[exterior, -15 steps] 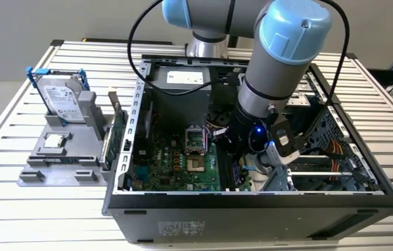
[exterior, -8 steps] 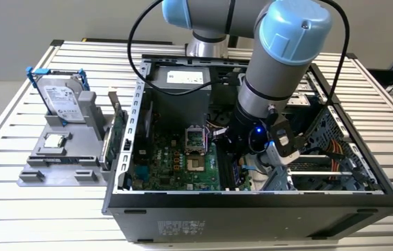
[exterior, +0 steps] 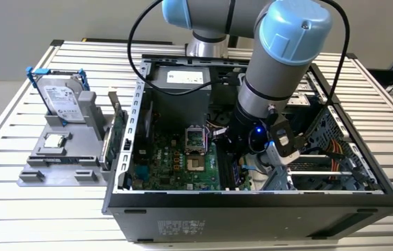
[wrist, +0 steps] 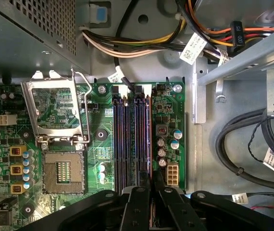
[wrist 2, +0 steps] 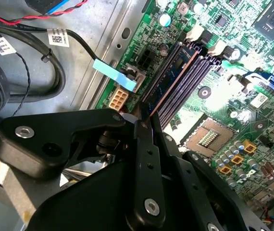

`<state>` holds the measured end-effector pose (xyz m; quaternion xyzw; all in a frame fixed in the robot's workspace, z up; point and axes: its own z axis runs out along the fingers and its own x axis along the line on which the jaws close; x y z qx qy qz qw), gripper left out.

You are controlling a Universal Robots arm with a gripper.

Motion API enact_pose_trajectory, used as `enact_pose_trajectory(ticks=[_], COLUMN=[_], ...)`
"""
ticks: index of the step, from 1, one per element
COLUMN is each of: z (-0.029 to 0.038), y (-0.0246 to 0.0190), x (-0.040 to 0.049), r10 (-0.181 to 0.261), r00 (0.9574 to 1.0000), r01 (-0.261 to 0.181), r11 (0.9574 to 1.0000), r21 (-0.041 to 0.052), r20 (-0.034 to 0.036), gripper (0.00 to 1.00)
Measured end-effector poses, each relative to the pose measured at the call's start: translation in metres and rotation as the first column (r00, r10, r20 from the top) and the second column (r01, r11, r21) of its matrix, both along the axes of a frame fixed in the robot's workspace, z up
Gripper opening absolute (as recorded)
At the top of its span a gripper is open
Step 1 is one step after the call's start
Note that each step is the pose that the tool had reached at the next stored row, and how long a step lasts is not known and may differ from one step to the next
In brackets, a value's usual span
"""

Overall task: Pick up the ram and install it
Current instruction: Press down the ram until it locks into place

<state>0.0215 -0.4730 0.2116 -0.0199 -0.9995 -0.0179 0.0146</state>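
we find the claw (wrist 2: 145,120) reaching down inside the open black metal computer case (exterior: 252,206), its matte black fingers (wrist: 138,207) clenched on the ram (wrist 2: 173,79). the ram appears edge-on as a thin, long strip, standing in the outermost of the dark parallel slots (wrist: 127,139) on the green, densely studded motherboard (wrist: 98,159). beside the slots sits a square socket (wrist: 64,171) with its bright metal frame raised.

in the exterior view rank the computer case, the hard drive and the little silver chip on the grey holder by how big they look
1. Computer case, by far the largest.
2. Hard drive, standing in the grey holder.
3. Silver chip, smallest.
They sit at a similar distance from the camera, so the order looks reliable.
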Motion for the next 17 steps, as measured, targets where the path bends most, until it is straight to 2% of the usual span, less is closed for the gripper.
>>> enact_pose_trajectory(ticks=[3,4,12,17], z=[0.0000,-0.0003,0.0002,0.0104], y=[0.0000,0.0003,0.0000,0.0000], x=[0.0000,0.0001,0.0000,0.0000], r10=[0.000,0.000,0.000,0.000], r00=[1.0000,1.0000,1.0000,1.0000], r01=[0.000,0.000,0.000,0.000], r11=[1.0000,1.0000,1.0000,1.0000], r21=[0.0009,0.0035,0.0030,0.0030], r20=[0.0000,0.0001,-0.0001,-0.0007], gripper=[0.00,1.00,1.00,1.00])
